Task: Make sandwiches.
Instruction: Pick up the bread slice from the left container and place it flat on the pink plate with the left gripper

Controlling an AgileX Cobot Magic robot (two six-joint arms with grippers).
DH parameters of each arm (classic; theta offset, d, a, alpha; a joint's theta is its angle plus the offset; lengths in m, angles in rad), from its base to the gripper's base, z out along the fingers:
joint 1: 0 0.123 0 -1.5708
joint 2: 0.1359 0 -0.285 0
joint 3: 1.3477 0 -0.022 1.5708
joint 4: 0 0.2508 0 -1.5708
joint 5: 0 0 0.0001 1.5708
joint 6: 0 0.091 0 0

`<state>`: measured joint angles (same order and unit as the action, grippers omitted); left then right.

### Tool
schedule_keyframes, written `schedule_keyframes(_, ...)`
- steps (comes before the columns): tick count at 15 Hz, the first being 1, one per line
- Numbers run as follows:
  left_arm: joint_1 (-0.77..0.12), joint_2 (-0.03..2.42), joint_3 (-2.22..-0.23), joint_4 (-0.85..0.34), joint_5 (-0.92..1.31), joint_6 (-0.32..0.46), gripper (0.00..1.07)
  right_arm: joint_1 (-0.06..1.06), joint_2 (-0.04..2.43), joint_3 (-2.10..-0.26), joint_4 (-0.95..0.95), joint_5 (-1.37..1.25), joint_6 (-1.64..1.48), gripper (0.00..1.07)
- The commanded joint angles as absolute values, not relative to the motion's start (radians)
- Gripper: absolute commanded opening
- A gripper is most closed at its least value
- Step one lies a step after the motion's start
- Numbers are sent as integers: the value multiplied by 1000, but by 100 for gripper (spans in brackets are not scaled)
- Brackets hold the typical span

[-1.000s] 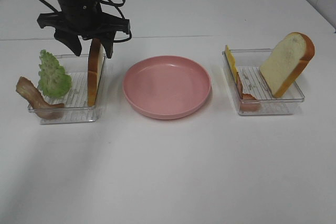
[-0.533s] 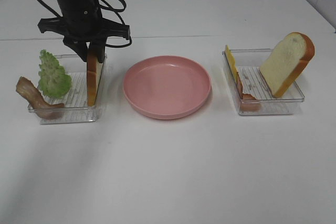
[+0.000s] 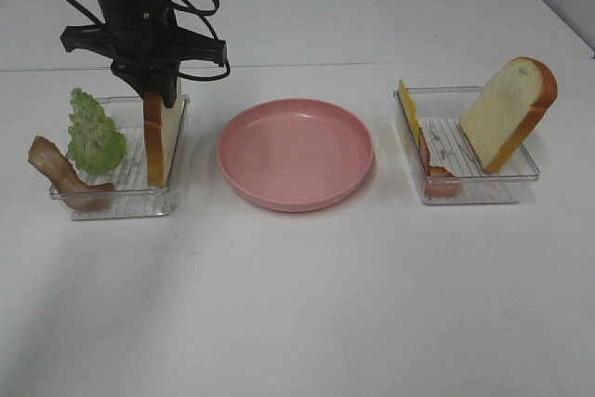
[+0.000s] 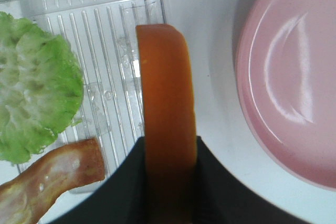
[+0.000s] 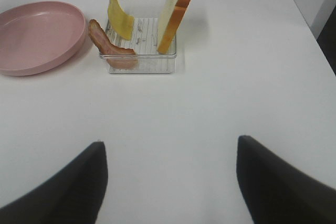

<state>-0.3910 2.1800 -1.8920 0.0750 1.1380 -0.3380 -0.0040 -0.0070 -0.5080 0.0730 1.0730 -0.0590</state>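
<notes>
A thick bread slice [image 3: 160, 141] with orange-brown crust stands on edge in the left clear tray [image 3: 121, 202]. My left gripper [image 3: 160, 90] comes down on it from above, and in the left wrist view its fingers press both sides of the slice [image 4: 167, 103]. Green lettuce [image 3: 93, 132] and a brown bacon strip [image 3: 60, 174] share that tray. The right tray [image 3: 483, 188] holds a second bread slice [image 3: 509, 111], yellow cheese [image 3: 408, 109] and a reddish-brown bacon strip. My right gripper [image 5: 168, 177] hangs open over bare table, short of that tray.
A round pink plate [image 3: 296, 152] lies between the two trays, close to the left tray's right wall. White tabletop stretches in front of the trays and plate. The table's right edge shows in the right wrist view.
The left gripper's jaws have come together onto the bread slice, which now stands a little further left and more upright. The right side has not changed.
</notes>
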Motion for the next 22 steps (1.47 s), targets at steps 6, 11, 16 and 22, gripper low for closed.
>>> schedule_keyframes(6, -380, 2078, -1968, -78, 1105, -183, 0, -12, -12, -506, 70, 1060, -66, 67)
schedule_keyframes(11, -302, 2090, -1968, -510, 967, -24, 0, -12, -12, -506, 70, 1060, -66, 67)
schedule_keyframes(16, -302, 2212, -1968, -771, 948, 87, 0, -12, -12, -506, 70, 1060, -66, 67)
schedule_keyframes(22, -305, 2331, -1968, -875, 956, 89, 0, -12, -12, -506, 70, 1060, -66, 67)
